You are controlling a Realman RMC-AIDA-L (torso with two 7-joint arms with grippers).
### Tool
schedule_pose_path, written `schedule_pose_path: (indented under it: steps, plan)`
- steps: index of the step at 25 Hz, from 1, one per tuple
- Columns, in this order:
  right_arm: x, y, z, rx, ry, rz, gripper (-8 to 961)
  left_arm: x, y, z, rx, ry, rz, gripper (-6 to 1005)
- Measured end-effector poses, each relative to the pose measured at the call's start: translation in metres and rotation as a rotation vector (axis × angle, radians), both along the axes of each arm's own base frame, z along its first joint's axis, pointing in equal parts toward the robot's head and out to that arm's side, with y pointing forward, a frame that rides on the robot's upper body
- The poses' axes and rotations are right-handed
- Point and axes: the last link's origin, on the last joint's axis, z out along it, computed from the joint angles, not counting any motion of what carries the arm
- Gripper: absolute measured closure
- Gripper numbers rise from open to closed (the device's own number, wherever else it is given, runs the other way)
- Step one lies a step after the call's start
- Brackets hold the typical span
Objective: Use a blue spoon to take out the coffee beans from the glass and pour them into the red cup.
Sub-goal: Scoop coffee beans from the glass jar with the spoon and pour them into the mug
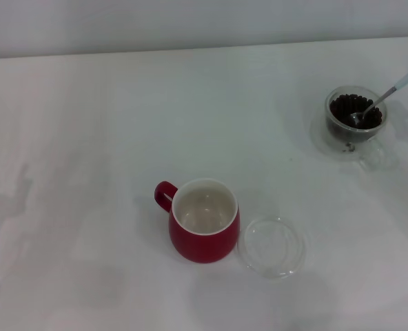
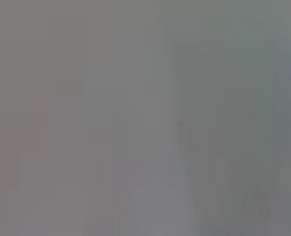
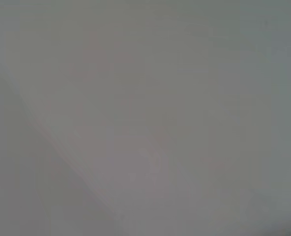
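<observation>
While no writing or brand shows on anything, the scene reads so:
Glass [image 1: 356, 116]: far at about two o'clock on the white table [image 1: 87, 138], holding the coffee beans [image 1: 343, 107].
Blue spoon [image 1: 386, 96]: metal bowl down among the beans, shaft slanting up toward two o'clock and out of the picture.
Red cup [image 1: 204, 227]: near centre, upright, white inside bare, handle toward ten o'clock.
Clear dish [image 1: 272, 247]: just beside the cup at four o'clock.
Grippers: neither in sight; their hold cannot be told.

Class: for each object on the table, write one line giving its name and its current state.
Glass: upright, holding beans.
Beans: heaped in the glass.
Blue spoon: bowl in the beans, shaft leaning out.
Red cup: upright, empty.
Clear dish: flat, empty, beside the cup.
</observation>
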Motion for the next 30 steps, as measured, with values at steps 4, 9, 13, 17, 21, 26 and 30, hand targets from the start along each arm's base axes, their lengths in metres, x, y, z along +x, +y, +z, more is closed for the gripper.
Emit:
schedule_pose_path:
  steps: [4,9,13,17,21,26,30]
  plan:
    - [0.0,0.001,0.0,-0.006,0.045,-0.015,810,0.0,0.002,-0.001,-0.004,0.001,0.002,415]
    - [0.0,0.004,0.0,-0.016,0.091,-0.035,810,0.0,0.003,-0.001,-0.008,0.003,0.005,415]
    - [0.002,0.007,0.0,-0.023,0.111,-0.065,810,0.001,0.004,-0.001,-0.008,0.003,0.004,415]
    - [0.006,0.007,-0.002,-0.028,0.121,-0.101,810,0.001,0.004,-0.001,-0.008,0.004,0.004,415]
    - [0.009,0.008,-0.002,-0.027,0.125,-0.119,810,-0.001,0.005,-0.001,-0.011,0.007,0.012,415]
    - [0.013,0.007,0.0,-0.021,0.149,-0.147,810,-0.002,0.005,0.0,-0.007,0.006,0.019,415]
    - [0.014,0.005,0.002,-0.019,0.171,-0.159,810,-0.002,0.006,0.0,-0.007,0.006,0.02,415]
